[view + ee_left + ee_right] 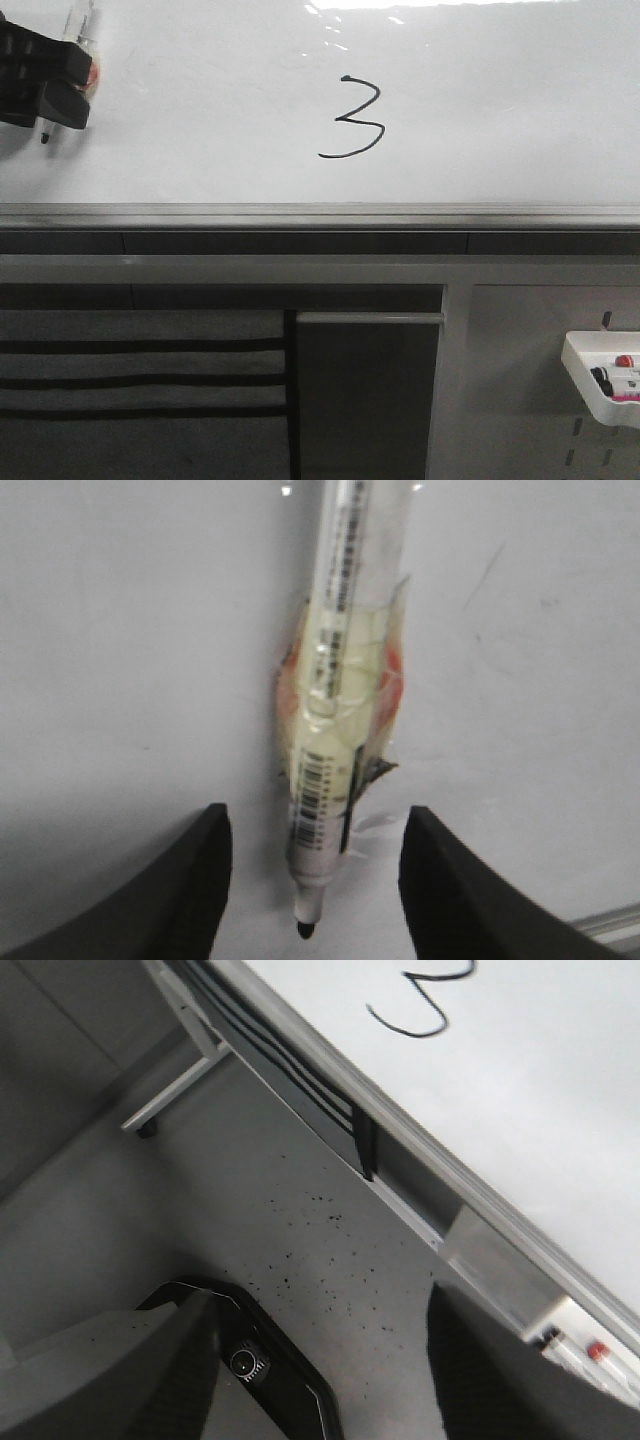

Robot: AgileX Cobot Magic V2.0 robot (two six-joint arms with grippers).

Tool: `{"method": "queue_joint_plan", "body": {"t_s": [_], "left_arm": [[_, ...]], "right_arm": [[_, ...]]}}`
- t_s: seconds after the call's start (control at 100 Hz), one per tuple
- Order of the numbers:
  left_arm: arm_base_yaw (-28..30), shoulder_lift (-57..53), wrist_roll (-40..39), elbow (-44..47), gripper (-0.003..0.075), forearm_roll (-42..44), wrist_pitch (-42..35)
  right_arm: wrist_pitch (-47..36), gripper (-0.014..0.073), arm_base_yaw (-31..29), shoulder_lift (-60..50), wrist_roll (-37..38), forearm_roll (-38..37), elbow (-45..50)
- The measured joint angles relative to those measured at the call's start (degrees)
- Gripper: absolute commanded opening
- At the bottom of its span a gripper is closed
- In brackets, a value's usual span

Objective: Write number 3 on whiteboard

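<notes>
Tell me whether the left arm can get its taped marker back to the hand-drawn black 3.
Probably yes: only bare glossy whiteboard lies between the left gripper with its marker and the 3.

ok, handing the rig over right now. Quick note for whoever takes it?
Left gripper: the marker sits taped between its fingers, which stand apart from the barrel; cap off, tip bare. In the front view it is at the whiteboard's far left, well away from the digit.
Right gripper: open, empty, off the board and looking at the floor.
Done: the number 3 is drawn mid-board and looks complete.
Left: probably only parking the arms; the white tray at lower right holds other markers.
</notes>
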Motion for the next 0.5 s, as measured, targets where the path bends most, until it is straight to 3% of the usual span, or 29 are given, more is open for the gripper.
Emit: {"method": "queue_joint_plan", "body": {"t_s": [0.13,0.27,0.42,0.5], "left_arm": [[0.00,-5.19,0.00,0.00,0.0384,6.06,4.03],[0.04,-14.33,-0.13,0.00,0.0384,11.12,13.71],[2.63,-25.39,-5.08,0.00,0.0376,13.59,26.17],[5.68,-31.83,-8.01,0.91,0.0365,14.50,29.18]], "right_arm": [[0.50,0.0402,0.00,-2.65,13.74,-7.79,-0.78],[0.84,0.0402,0.00,-7.82,25.81,-16.76,0.55],[-4.81,0.0395,0.00,-16.11,33.16,-20.12,7.76],[-9.41,0.0318,0.00,-21.68,34.37,-20.25,13.36]]}}
